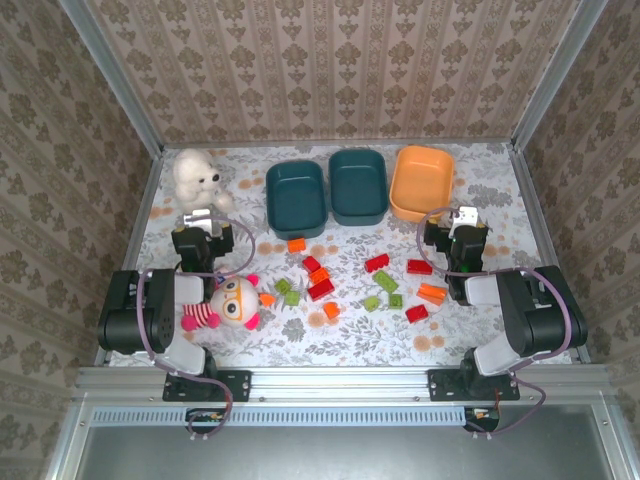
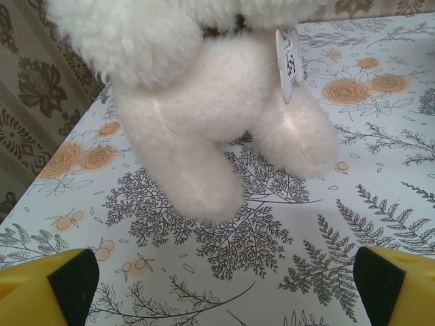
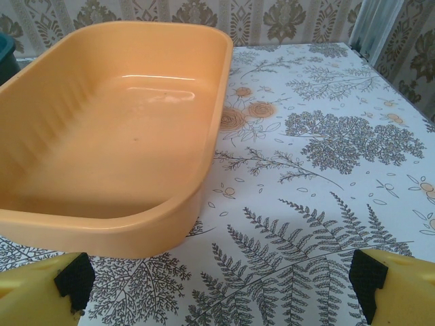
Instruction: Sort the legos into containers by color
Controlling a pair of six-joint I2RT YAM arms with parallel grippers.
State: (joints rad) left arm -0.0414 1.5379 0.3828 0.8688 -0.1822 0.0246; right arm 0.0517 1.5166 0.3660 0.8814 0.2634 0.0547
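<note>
Two grippers stand spread wide, holding nothing. The left gripper (image 2: 217, 288) hangs just short of the white plush bear (image 2: 204, 102). The right gripper (image 3: 217, 285) faces the near wall of the orange tub (image 3: 102, 231). Beside that tub, two teal tubs (image 1: 296, 195) line the far side of the table (image 1: 500, 200). Nearer in, the legos (image 1: 321, 290) lie scattered between the arms, with a striped doll (image 1: 228, 303) by the left arm.

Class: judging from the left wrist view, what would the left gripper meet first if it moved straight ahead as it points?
Probably the fluffy white plush bear, whose legs sit dead ahead of the open left gripper; the exact gap is unclear.
</note>
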